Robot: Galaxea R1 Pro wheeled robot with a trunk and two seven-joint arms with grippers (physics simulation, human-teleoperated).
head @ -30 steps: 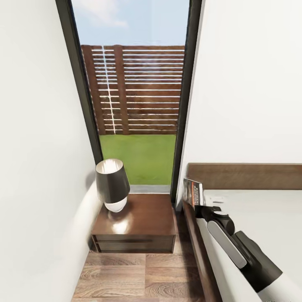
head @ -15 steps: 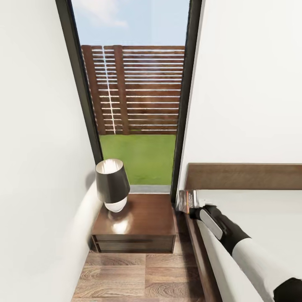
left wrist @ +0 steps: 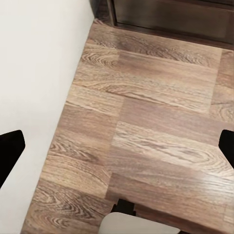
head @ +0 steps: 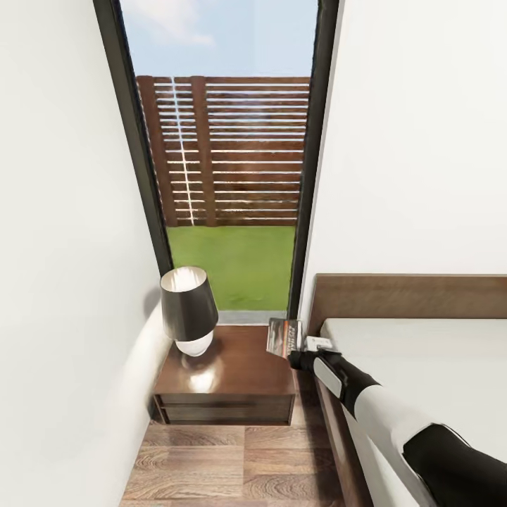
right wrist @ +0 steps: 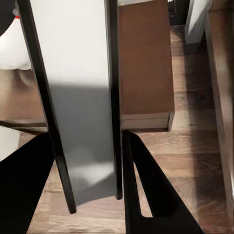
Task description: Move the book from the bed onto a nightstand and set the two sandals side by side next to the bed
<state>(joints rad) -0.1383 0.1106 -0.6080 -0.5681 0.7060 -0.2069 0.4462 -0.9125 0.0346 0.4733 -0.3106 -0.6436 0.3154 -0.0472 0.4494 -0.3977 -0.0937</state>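
Note:
My right gripper is shut on the book, a thick hardcover with orange and black print, held upright. The book hangs above the right edge of the dark-brown nightstand, just left of the bed. In the right wrist view the book runs edge-on between the black fingers, with the nightstand top beside it. My left gripper is open over bare wood floor, its fingertips far apart. The sandals are out of view.
A black-shaded lamp with a white base stands on the nightstand's left half. A tall window is behind it, and white walls close in on both sides. Plank floor lies in front of the nightstand.
My right arm has swung left with the book, from over the bed's edge to above the right side of the nightstand. The book has also come down slightly.

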